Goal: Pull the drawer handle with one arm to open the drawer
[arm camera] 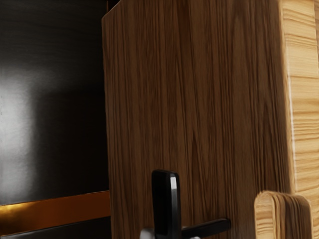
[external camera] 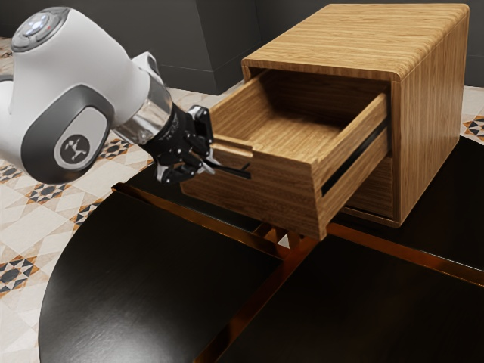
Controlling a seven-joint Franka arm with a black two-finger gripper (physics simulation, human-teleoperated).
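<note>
Reaching in from the exterior view's left, the white Franka arm (external camera: 72, 98) brings its black gripper (external camera: 212, 157) up against the front of the drawer, right at the wooden handle (external camera: 233, 146). Whether the jaws are apart or clamped on that handle I cannot tell: the hand's own body covers the contact.

The drawer (external camera: 265, 193) stands well out of the oak-coloured cabinet (external camera: 423, 113). Its inner floor and side walls are open to view, and a dark slide rail shows along its side. The cabinet sits on a glossy black counter (external camera: 151, 280) crossed by brass-coloured strips, with a patterned tile floor (external camera: 45, 197) beyond the counter's edge at the exterior view's left.

The wrist view adds the close surface. The drawer front (arm camera: 199, 99) rises as a broad panel of upright wood grain, with a paler cut edge along one side. The rounded end of the handle (arm camera: 281, 216) juts out near the hand. Beside the panel lies the dark counter (arm camera: 50, 99) and one brass strip (arm camera: 55, 211).
</note>
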